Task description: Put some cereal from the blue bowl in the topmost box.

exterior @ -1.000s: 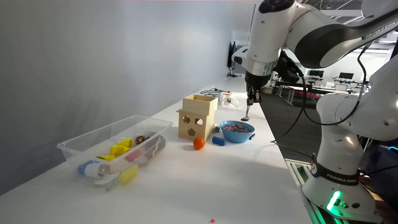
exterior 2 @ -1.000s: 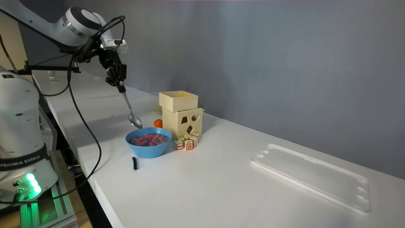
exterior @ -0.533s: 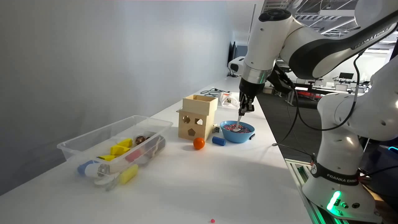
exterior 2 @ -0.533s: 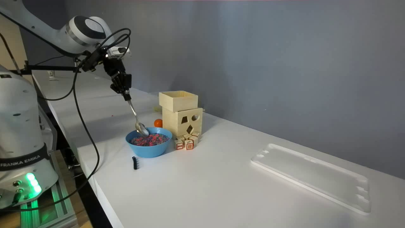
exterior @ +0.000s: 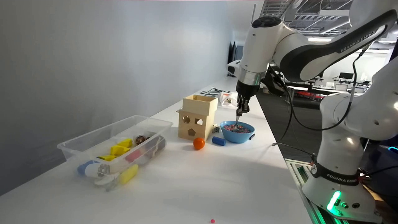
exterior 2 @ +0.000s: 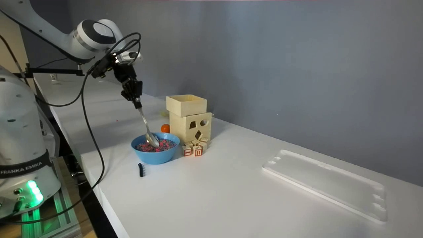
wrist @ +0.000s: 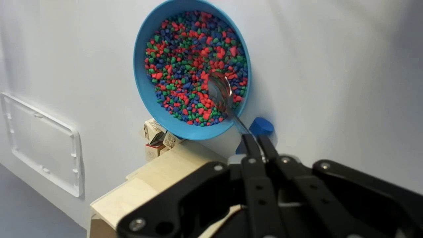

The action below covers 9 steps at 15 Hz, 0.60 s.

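Observation:
My gripper [wrist: 255, 137] is shut on the handle of a metal spoon [wrist: 219, 88], which slants down over the rim of the blue bowl [wrist: 195, 133]. The spoon's head rests at the surface of the cereal [wrist: 185, 62], small red, green and blue bits; whether it has scooped any is unclear. Both exterior views show the gripper [exterior 2: 138, 105] above the blue bowl [exterior: 236, 137]. Beside the bowl, the topmost box [exterior 2: 190, 108], plain tan and open at the top, sits on a tan box [exterior 2: 180, 129] with shaped holes. What lies inside the topmost box is hidden.
Lettered blocks [exterior 2: 193, 150] stand between bowl and boxes. A blue cylinder [exterior: 219, 141] and an orange ball [exterior: 199, 143] lie near them. A black comb-like piece [exterior 2: 141, 170] is close to the bowl. A clear tub [exterior: 149, 124] and a clear lid [exterior 2: 324, 186] are farther off.
The gripper has come down and toward the bowl with the spoon. The spoon's head went from above the rim to the cereal inside. Bowl and boxes have stayed put.

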Motion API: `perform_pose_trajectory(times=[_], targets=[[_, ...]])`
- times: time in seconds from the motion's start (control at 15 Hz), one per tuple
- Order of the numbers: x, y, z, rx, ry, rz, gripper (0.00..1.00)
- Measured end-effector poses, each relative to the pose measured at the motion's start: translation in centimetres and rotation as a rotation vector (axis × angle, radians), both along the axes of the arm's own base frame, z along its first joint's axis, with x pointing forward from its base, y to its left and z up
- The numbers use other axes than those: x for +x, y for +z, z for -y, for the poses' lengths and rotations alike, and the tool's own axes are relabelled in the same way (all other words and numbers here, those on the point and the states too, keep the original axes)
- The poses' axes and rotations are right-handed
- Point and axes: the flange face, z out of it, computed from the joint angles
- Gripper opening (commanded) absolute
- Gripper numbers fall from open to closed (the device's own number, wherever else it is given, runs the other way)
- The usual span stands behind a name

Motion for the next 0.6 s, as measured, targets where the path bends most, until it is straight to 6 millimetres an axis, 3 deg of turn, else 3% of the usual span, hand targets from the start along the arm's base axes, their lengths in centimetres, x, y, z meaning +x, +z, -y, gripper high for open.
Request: perform_pose_trajectory(times=[0.6], targets=[[1.3,-1.7,2.7,0.001,-0.047,-0.009,0.01]])
